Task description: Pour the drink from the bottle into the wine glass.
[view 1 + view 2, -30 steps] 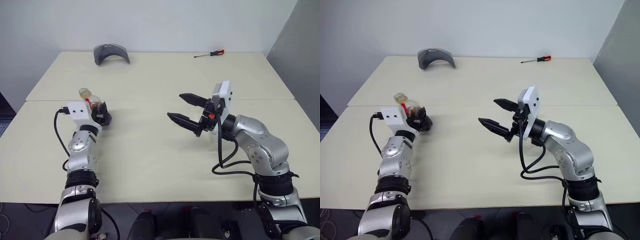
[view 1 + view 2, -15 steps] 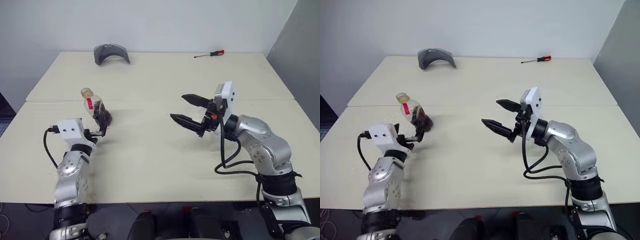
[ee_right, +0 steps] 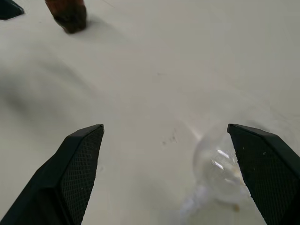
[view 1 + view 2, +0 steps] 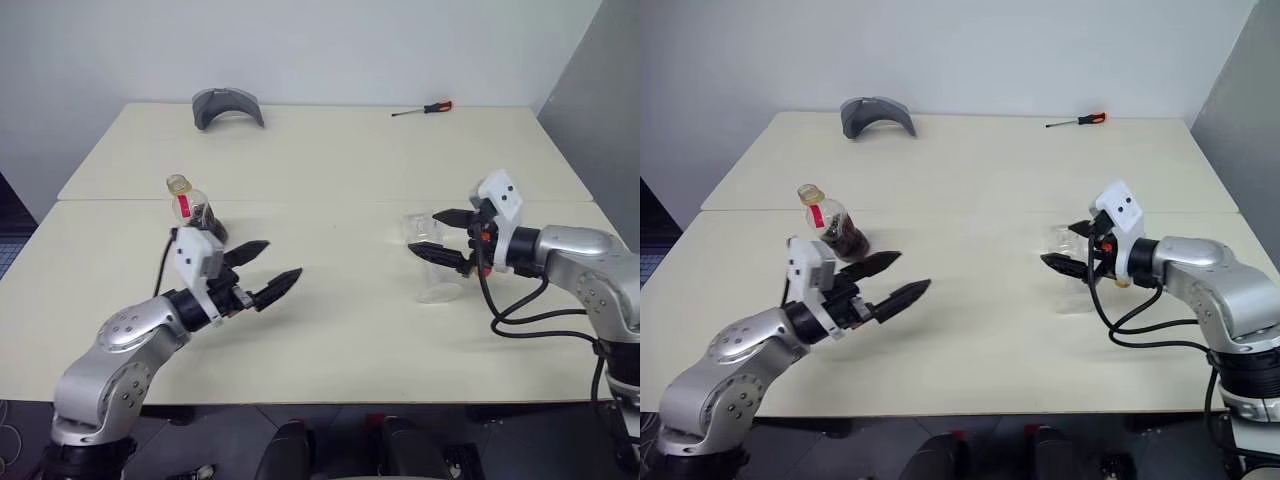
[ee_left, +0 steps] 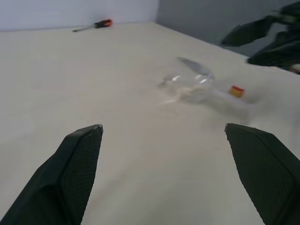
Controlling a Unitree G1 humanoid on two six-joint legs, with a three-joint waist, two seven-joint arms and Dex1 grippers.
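Pale table [image 4: 330,150] is carrying the bottle [image 4: 197,212], standing upright at left centre with the drink [image 4: 209,229] low in it. Wine glass [image 4: 428,262] is sitting at right centre, just ahead of the right hand [image 4: 440,235], which is gaping wide. Left hand [image 4: 262,270] is spread wide, holding nothing. It has released the bottle and pulled away toward centre; the right has swung rightward. Step looks like repositioning; next, grasping the wine glass with the right hand.

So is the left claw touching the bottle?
Apart. In the left eye view the left claw sits nearer the camera than the bottle, table showing between them.
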